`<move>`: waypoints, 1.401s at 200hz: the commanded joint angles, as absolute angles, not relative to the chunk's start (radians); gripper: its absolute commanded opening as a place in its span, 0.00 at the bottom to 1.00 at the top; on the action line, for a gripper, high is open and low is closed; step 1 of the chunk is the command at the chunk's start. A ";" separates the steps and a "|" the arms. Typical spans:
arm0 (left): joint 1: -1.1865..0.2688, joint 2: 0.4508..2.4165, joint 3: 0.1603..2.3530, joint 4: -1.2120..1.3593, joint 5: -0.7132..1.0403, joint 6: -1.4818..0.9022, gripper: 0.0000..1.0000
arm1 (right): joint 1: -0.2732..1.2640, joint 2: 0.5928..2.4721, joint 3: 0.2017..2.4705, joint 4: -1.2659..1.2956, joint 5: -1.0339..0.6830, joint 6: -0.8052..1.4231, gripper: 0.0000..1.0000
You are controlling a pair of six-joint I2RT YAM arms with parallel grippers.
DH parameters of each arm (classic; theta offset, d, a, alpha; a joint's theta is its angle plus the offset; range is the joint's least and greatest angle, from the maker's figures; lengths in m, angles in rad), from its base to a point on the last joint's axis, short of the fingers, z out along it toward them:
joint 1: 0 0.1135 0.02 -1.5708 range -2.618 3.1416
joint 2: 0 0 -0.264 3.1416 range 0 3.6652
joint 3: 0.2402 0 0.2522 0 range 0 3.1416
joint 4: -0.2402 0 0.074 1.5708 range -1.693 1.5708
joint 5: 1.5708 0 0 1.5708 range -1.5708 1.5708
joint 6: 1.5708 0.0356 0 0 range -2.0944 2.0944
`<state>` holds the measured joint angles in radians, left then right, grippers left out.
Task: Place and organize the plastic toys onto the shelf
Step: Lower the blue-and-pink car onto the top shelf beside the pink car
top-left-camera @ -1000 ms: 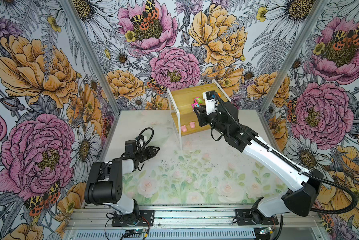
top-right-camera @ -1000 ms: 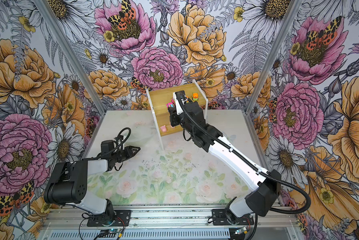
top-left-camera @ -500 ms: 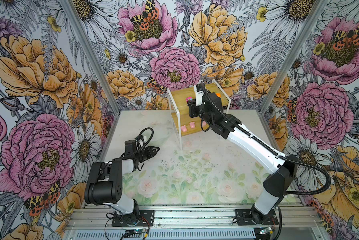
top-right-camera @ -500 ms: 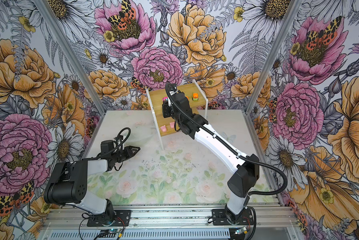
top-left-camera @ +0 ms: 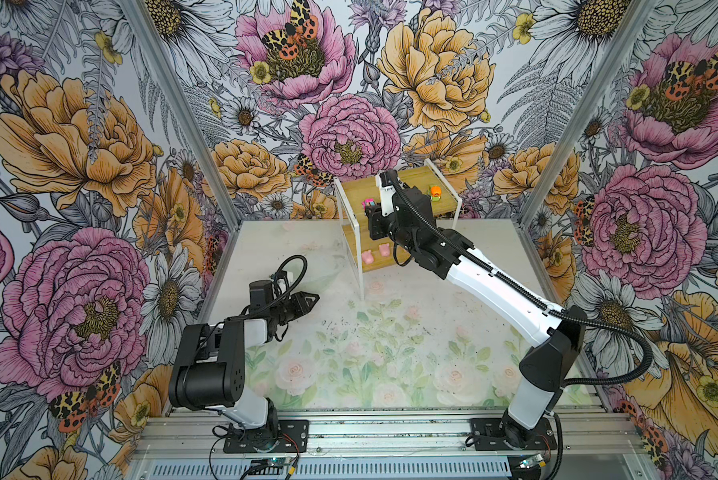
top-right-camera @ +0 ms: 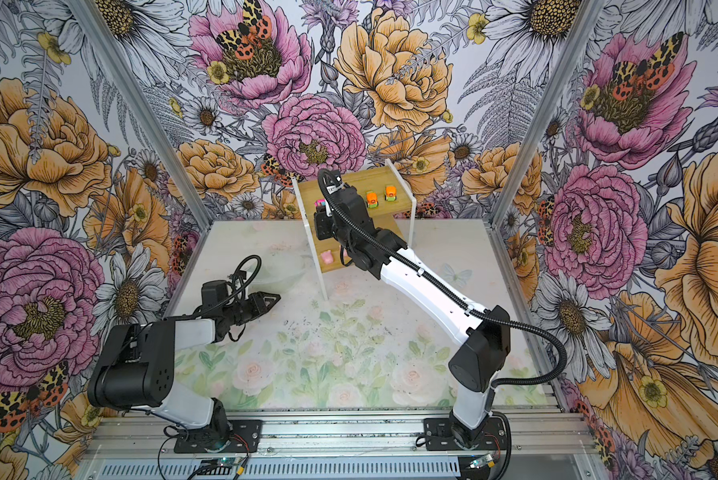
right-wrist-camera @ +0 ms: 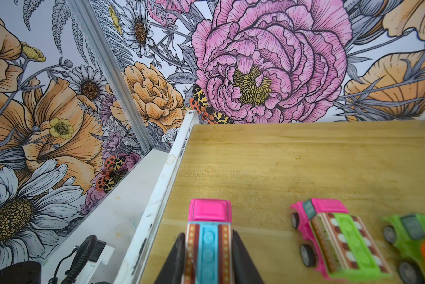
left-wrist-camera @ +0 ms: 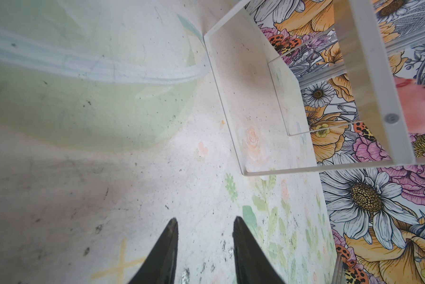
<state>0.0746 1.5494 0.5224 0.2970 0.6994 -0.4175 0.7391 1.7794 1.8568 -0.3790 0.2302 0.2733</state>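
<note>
My right gripper (right-wrist-camera: 207, 234) is shut on a pink car (right-wrist-camera: 209, 221) with a blue striped top, low over the upper board of the shelf (right-wrist-camera: 305, 159) near its left edge. I cannot tell whether the car touches the board. Beside it on that board stand a pink car with a green striped top (right-wrist-camera: 334, 236) and an orange-and-green car (right-wrist-camera: 418, 246). In a top view two orange-and-green cars (top-right-camera: 372, 199) show on the upper board. Two pink pigs (top-left-camera: 367, 257) sit on the lower board. My left gripper (top-left-camera: 313, 297) stays low over the mat, open and empty.
The shelf (top-left-camera: 394, 183) stands at the back against the flowered wall, on thin white frame legs (left-wrist-camera: 221, 98). Metal corner posts (top-left-camera: 182, 112) bound the cell. My right arm (top-left-camera: 494, 286) stretches diagonally over the mat's right half.
My right gripper has carried the pink car leftward across the upper board, to its left edge. The left arm has not moved.
</note>
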 commanded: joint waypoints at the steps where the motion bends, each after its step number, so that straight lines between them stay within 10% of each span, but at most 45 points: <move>1: 0.085 1.559 0.518 0.337 0.722 -0.421 0.39 | 0.742 1.801 1.892 -0.395 0.268 0.285 0.19; 280: 0.086 1.559 0.518 0.339 0.724 -0.422 0.39 | 0.744 1.788 1.889 -0.405 0.241 0.249 0.48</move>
<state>0.0746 1.5494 0.5224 0.2970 0.7002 -0.4175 0.7395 1.8015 1.8679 -0.3943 0.2569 0.2665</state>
